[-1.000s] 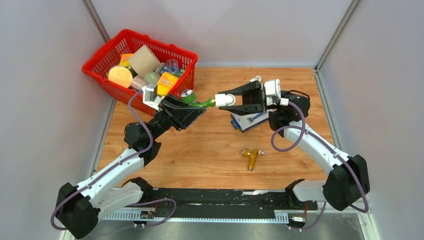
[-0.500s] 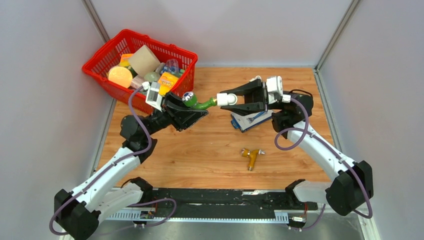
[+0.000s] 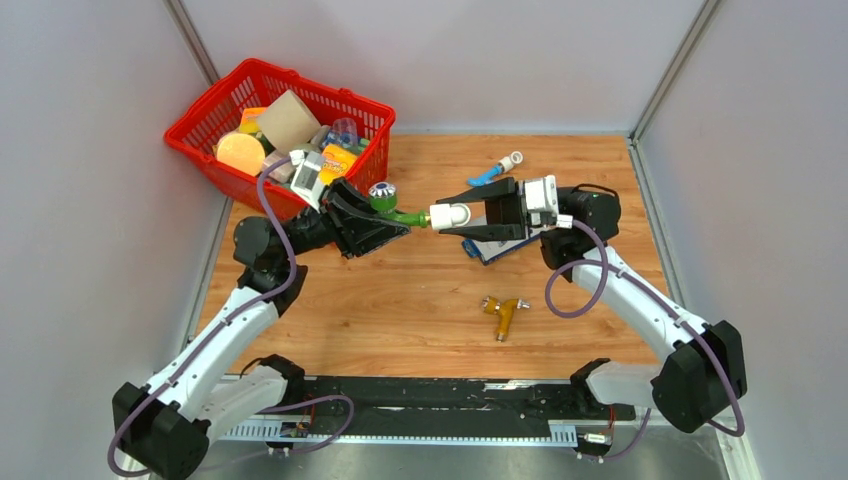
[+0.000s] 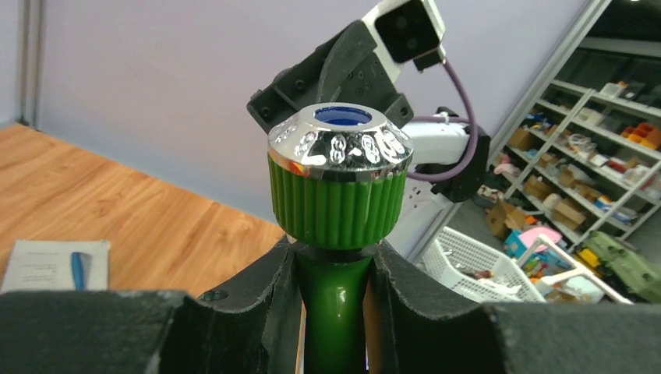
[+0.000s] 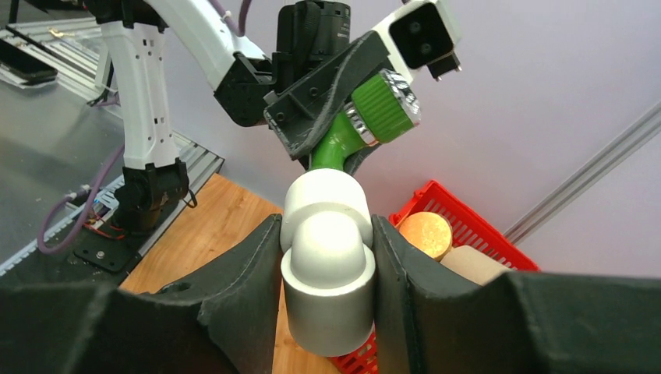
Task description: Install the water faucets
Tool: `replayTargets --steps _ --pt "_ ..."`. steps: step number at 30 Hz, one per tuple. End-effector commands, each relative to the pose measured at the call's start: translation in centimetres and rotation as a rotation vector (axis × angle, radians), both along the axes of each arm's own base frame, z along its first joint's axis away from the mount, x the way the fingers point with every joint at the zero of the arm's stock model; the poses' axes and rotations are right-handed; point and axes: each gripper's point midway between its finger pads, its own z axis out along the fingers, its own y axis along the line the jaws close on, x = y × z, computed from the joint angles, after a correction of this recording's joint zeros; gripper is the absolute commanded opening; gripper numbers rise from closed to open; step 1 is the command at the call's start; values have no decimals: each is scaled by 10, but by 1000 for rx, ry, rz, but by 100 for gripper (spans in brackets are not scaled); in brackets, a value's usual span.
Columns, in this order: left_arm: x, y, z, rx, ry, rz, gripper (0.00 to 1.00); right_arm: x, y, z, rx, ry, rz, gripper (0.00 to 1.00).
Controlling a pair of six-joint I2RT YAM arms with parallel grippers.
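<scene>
Left gripper (image 4: pixel 335 269) clamped on green faucet (image 3: pixel 385 203) stem; right gripper (image 5: pixel 327 265) clamped on white elbow fitting (image 3: pixel 447 216). Over last second arms drew together in mid-air: faucet tail now meets elbow mouth (seating depth unclear). Right arm's shift uncovered blue faucet (image 3: pixel 497 171) at table's back; orange-yellow faucet (image 3: pixel 502 312) unmoved. Blue faucet already has a white elbow on it.

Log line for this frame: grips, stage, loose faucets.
left gripper: shut on green faucet | right gripper: shut on white elbow | stage: faucet end at elbow, midair | loose: orange faucet, blue faucet
</scene>
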Motion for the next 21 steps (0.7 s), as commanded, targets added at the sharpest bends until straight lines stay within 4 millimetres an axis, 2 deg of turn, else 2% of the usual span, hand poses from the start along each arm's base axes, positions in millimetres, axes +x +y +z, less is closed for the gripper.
replayTargets --steps 1,5,14,19,21 --pt "-14 2 17 -83 39 -85 0 -23 -5 4 68 -195 28 0" --pt "-8 8 19 -152 170 -121 0 -27 -7 4 94 -269 19 0" --pt "6 21 18 -301 275 -33 0 -26 -13 17 197 -354 -65 0" --pt "7 22 21 -300 333 -31 0 -31 -6 14 193 -406 -49 0" --pt "5 23 23 -309 360 -46 0 -25 -2 12 172 -423 -63 0"
